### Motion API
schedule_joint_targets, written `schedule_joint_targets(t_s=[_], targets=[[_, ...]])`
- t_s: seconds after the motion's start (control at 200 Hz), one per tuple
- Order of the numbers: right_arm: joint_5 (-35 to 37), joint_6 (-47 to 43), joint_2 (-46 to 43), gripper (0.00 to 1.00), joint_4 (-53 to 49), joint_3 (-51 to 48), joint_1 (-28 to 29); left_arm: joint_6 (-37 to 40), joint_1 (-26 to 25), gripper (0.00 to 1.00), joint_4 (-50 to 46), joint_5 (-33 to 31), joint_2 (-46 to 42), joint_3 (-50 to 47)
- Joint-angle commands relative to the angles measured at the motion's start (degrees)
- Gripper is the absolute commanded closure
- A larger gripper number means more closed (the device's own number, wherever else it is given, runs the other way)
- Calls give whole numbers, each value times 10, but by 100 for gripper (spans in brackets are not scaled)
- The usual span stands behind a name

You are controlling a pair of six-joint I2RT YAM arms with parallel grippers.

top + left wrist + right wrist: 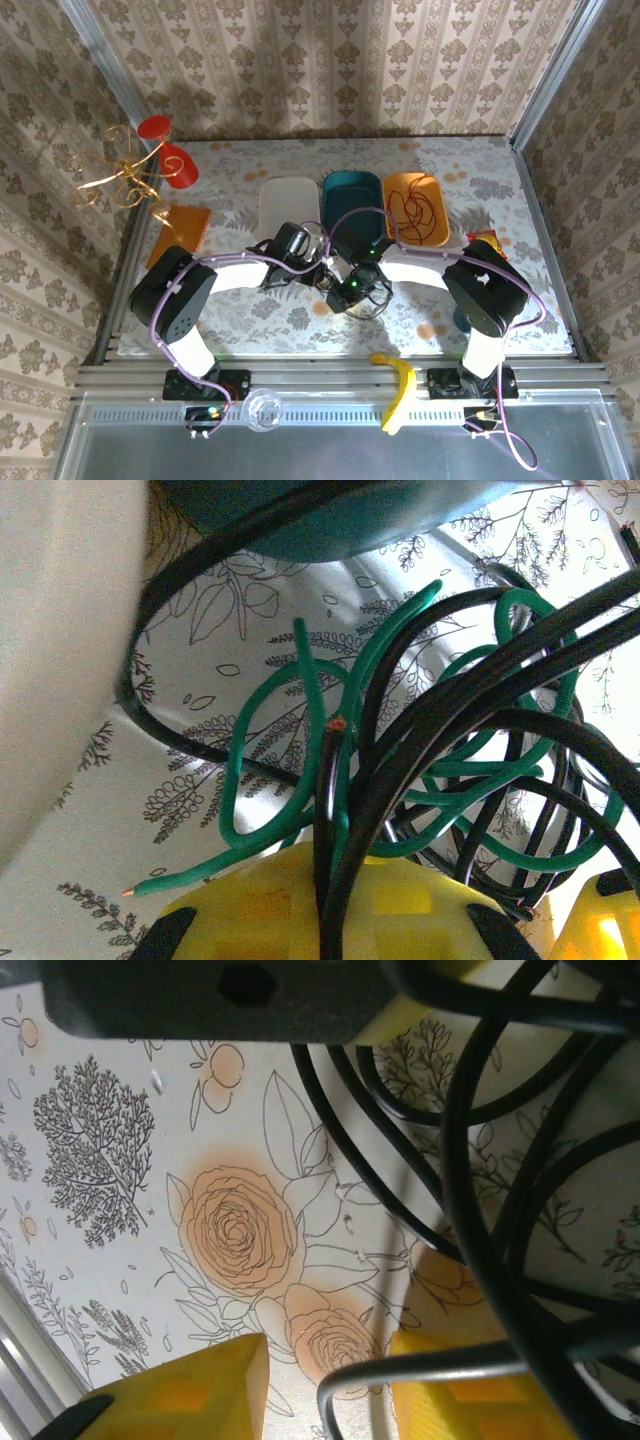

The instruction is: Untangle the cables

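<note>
At mid-counter (250,315), between the two arms: a tangle of black cable (450,730) and green cable (250,770), hanging close over the printed cover.

Left hand (325,875) clamped shut, yellow fingers (250,910) meeting on a black strand, its bare copper tip poking up past them. Judged an anchor grip, pinning one end for loops to be drawn away from it.

Right hand (325,1370) partly open, fingers apart above the rose print, with black loops draped over the right-side finger and a grey strand (400,1375) curving through the gap. Cannot tell whether anything is truly gripped there; probably poised to single out one loop.

Over in the orange tray (392,195): red cable (415,212), coiled alone and seemingly already sorted. Beside it, teal tray (330,190) and white tray (290,200), apparently meant for the other two colours.

Smooth, round, rubbery-looking insulation on green and black alike. Springy open curves rather than sharp kinks, so likely to slide freely, yet also to recoil. Matte, blocky yellow plastic for the fingers; a flat, faintly glossy floral cover underneath.
</note>
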Motion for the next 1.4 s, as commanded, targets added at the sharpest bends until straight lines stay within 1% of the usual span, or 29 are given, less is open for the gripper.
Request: schedule_joint_targets(t_s=[0.0,0.06,0.11,0.165,0.23,0.35,0.41,0.48,0.58,0.695,0.785,0.975,1.035,1.085,1.27,1.305,1.335,1.37,1.395], targets=[[15,15,25,71,69,6,3,29,-26,100,-29,52,9,7],[20,16,20,84,71,4,3,28,-26,100,-30,50,9,4],[28,17,6,92,73,-4,1,27,-26,100,-32,41,9,3],[32,21,-19,97,77,-17,-2,25,-26,100,-33,31,10,0],[37,27,-61,100,79,-36,-8,20,-26,100,-35,12,12,-4],[100,27,-165,100,51,-53,-17,11,-26,100,-45,-27,18,-9],[146,32,-219,100,37,-54,-28,10,-26,100,-46,-37,24,-11],[229,43,-298,100,39,-58,-37,7,-26,100,-47,-42,33,-11],[338,72,-375,100,59,-60,-60,2,-28,99,-48,-48,41,-10],[401,94,-412,100,72,-47,-88,-1,-29,93,-50,-57,44,-9],[457,107,-425,100,80,-35,-98,-4,-29,92,-54,-65,44,-12],[527,161,-452,100,96,-28,-119,-13,-28,89,-61,-74,40,-24],[544,182,-459,100,89,-29,-127,-17,-27,86,-61,-74,39,-30],[553,195,-465,100,81,-31,-134,-20,-26,80,-60,-74,38,-36],[582,231,-482,100,51,-42,-156,-21,-25,71,-64,-73,34,-50],[571,230,-483,100,54,-45,-162,-20,-24,70,-66,-72,34,-51],[545,220,-482,100,58,-45,-166,-19,-24,69,-65,-71,34,-51],[504,202,-476,100,61,-44,-170,-19,-25,69,-66,-70,35,-50],[461,182,-468,100,65,-41,-171,-17,-25,68,-66,-69,35,-49]])
